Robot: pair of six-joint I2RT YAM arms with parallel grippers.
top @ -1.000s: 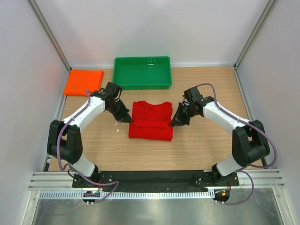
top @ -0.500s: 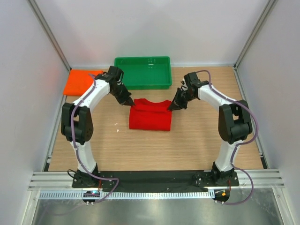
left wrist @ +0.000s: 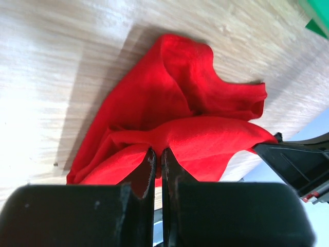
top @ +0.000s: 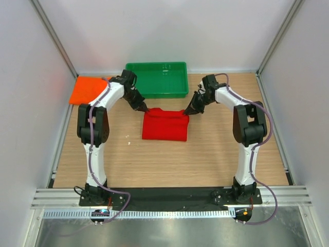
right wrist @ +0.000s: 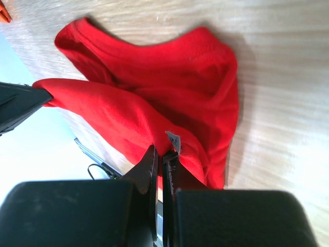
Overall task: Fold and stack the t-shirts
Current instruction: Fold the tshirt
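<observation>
we have the red t-shirt (top: 164,127) lying mid-counter (top: 216,154), just on the near side of the green tray (top: 156,80). the orange t-shirt (top: 88,90) sits folded flat at the far left corner, well apart. the left pincer (top: 145,109) is clamped on the red shirt's far left corner, and the right pincer (top: 186,112) on its far right corner. both wrist views show cloth nipped between closed fingers. it is light, limp cloth that sags between the 2 grips, so corners and hems are the places to hold. its long axis runs left to right, and the lifted edge faces the tray. that edge may be the neckline end, but the folds hide it.
</observation>
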